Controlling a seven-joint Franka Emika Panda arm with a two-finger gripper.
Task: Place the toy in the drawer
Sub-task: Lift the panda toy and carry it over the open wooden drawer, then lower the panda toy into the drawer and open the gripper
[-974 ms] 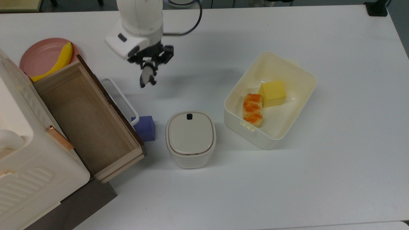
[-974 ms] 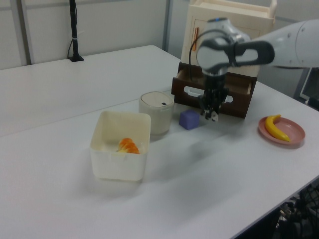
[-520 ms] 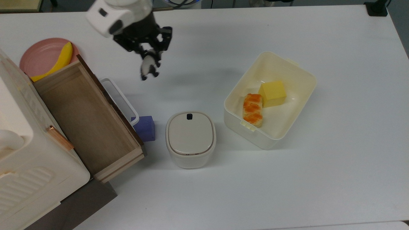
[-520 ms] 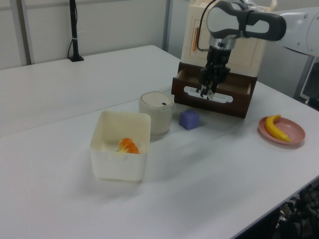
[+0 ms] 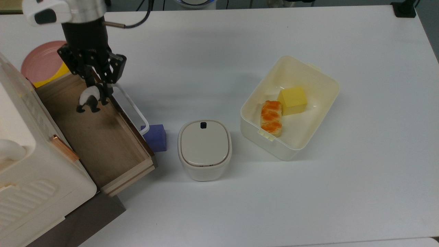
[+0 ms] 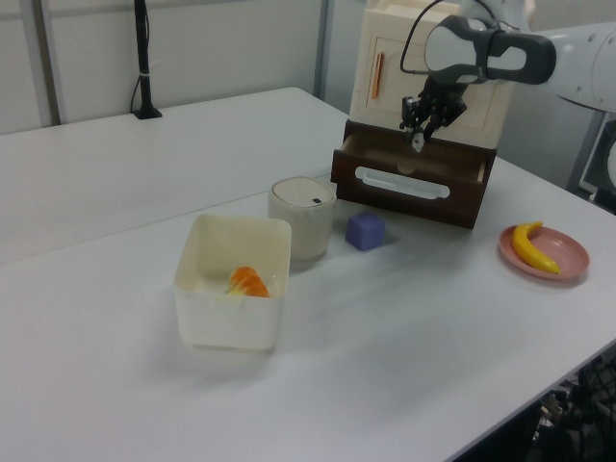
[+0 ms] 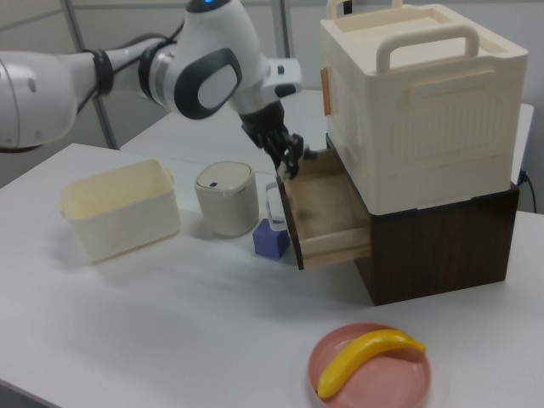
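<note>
The toy (image 5: 90,100), a small black-and-white panda figurine with a rounded white body and black limbs, hangs from the black two-finger end effector (image 5: 97,85), whose fingers are closed on its upper part. In the top view it sits above the open drawer (image 5: 99,137), near the drawer's front edge, clear of the floor. The drawer is a rectangular box of pale, grained wood with a dark brown front panel and a white loop handle (image 5: 132,107). It is pulled out from a dark wood-grain base (image 7: 442,246) that carries a cream ribbed plastic cabinet (image 7: 421,102) with a moulded top handle.

In the left view the end effector (image 6: 418,123) is above the drawer (image 6: 409,178).

Just beside the drawer front, on the white table (image 5: 308,192), lies a purple block (image 5: 155,138). Next to it stands a rounded cream container (image 5: 204,149) with a smooth lid bearing a small black square. Farther toward the top view's right is an open cream plastic tub (image 5: 322,79) holding a yellow cube (image 5: 292,100) and an orange-topped pastry (image 5: 271,117). A pink round plate (image 7: 370,370) holds a curved yellow banana (image 7: 365,359).
</note>
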